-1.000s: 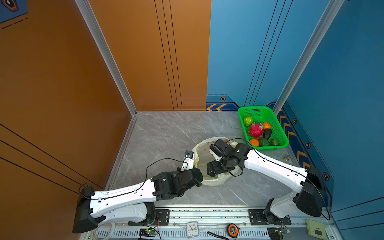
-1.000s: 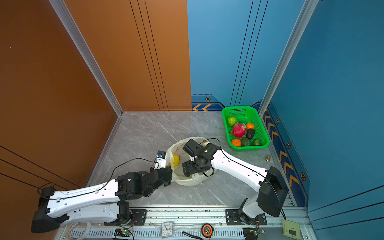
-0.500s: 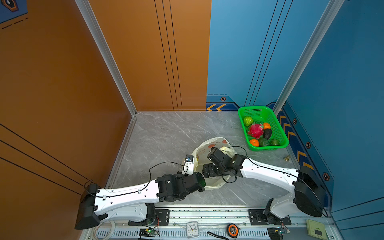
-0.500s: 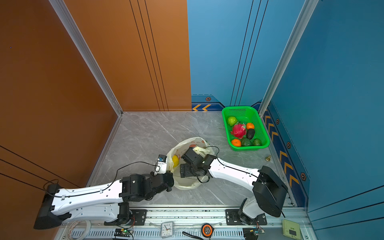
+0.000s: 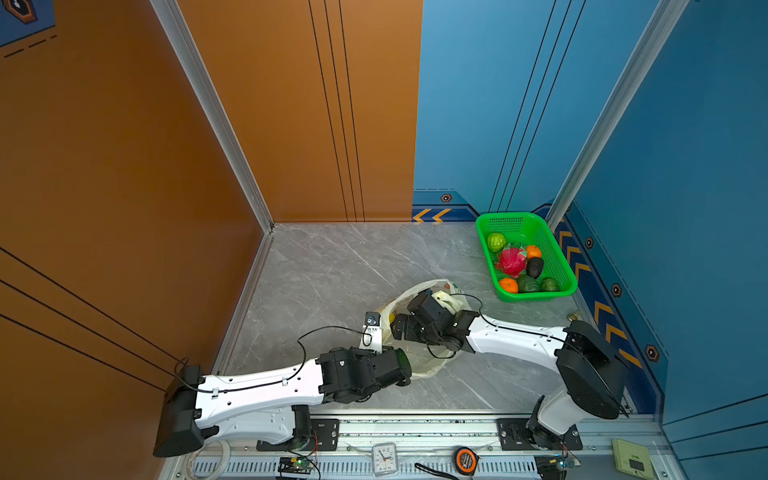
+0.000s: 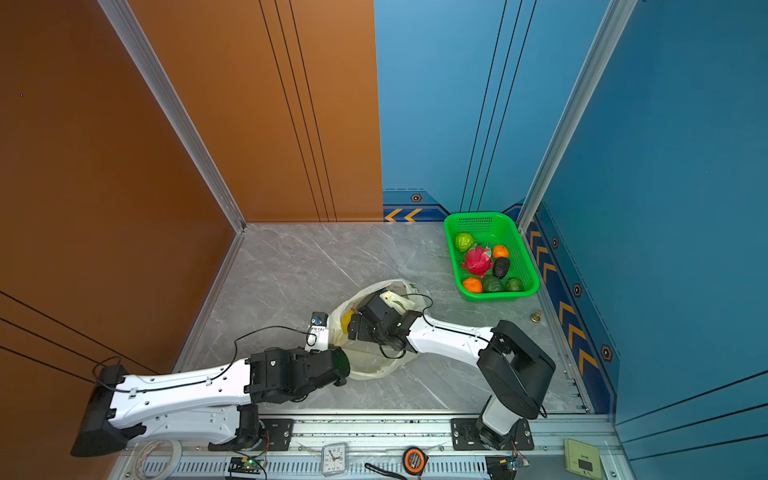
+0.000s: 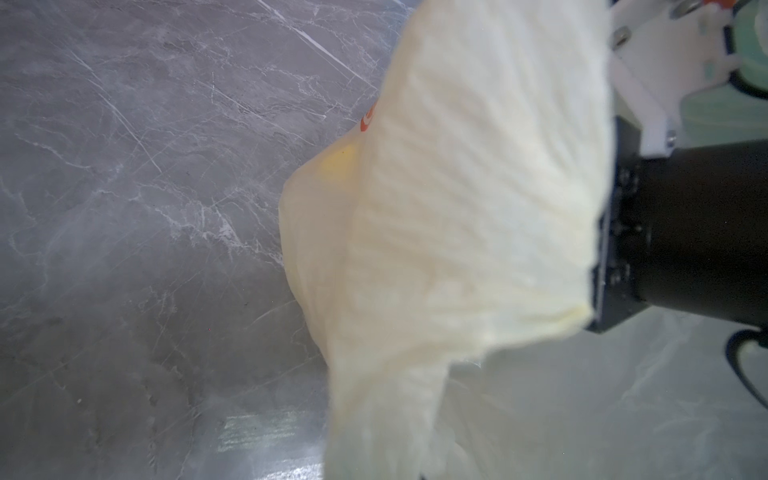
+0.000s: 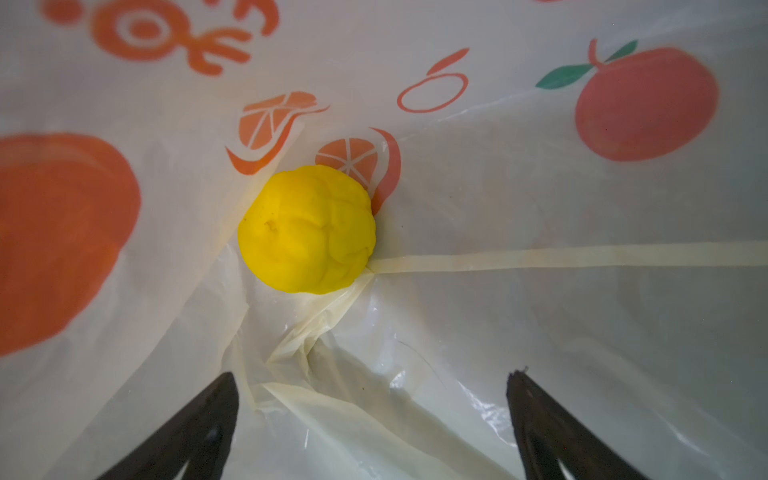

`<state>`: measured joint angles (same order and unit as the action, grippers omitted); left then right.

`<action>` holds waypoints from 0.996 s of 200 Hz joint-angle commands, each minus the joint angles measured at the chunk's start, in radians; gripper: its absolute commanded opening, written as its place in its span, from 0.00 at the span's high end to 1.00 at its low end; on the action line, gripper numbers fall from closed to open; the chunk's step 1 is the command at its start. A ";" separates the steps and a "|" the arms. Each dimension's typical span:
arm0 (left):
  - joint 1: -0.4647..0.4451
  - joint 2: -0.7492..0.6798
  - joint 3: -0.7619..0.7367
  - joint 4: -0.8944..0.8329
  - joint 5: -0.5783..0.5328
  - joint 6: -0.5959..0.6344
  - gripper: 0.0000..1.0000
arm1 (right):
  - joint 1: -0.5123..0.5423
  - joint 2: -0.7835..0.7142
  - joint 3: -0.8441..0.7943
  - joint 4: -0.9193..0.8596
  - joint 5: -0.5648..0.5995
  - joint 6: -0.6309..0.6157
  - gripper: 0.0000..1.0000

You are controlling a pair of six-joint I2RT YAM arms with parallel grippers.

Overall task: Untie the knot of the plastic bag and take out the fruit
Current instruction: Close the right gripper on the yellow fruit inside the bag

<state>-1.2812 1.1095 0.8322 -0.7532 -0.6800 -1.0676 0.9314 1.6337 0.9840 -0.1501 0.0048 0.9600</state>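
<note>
The cream-yellow plastic bag [image 5: 419,365] lies open on the grey floor in both top views. The knot is out of view. My left gripper [image 5: 384,349] is shut on the bag's near-left rim; bunched plastic [image 7: 415,291] hides its fingers in the left wrist view. My right gripper [image 8: 372,374] is open inside the bag, nothing between its fingers [image 8: 216,399]. Just ahead of it a yellow fruit [image 8: 307,228] rests in the bag's bottom corner, also showing through the mouth [image 6: 347,320]. More fruit, among it a pink dragon fruit [image 5: 511,262], lies in the green basket.
The green basket [image 5: 536,296] stands at the back right against the blue wall. Orange wall panels close off the left and back. Along the front rail lie a small clock [image 5: 384,457] and a tape measure [image 5: 465,459]. A small brass object [image 5: 575,315] sits near the right wall.
My right gripper has gone down and leftward into the bag, jaws a little wider. The left arm has drawn the rim toward the front, pulling the round mouth out long.
</note>
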 commanded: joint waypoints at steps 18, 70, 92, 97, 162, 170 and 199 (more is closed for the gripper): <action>0.013 0.012 0.014 -0.025 0.006 0.013 1.00 | -0.012 0.064 -0.001 0.166 -0.007 0.068 0.03; 0.022 0.009 -0.005 0.001 0.039 0.033 1.00 | -0.014 0.145 -0.009 0.333 -0.031 0.114 0.07; 0.026 0.007 -0.014 0.004 0.049 0.034 1.00 | -0.016 0.173 -0.020 0.420 -0.040 0.146 0.10; 0.026 0.006 -0.015 0.005 0.052 0.036 1.00 | -0.017 0.180 -0.020 0.437 -0.043 0.151 0.10; 0.032 -0.008 -0.028 0.016 0.076 0.046 1.00 | -0.007 0.274 0.027 0.511 -0.084 0.185 0.14; 0.032 -0.012 -0.032 0.016 0.077 0.046 1.00 | -0.003 0.287 0.045 0.491 -0.087 0.174 0.14; 0.035 -0.031 -0.048 0.015 0.087 0.046 1.00 | 0.013 0.342 0.113 0.403 -0.085 0.151 0.13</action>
<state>-1.2579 1.1049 0.8078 -0.7254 -0.6106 -1.0367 0.9283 1.9381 1.0328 0.3233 -0.0673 1.1301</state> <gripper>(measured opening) 0.045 0.869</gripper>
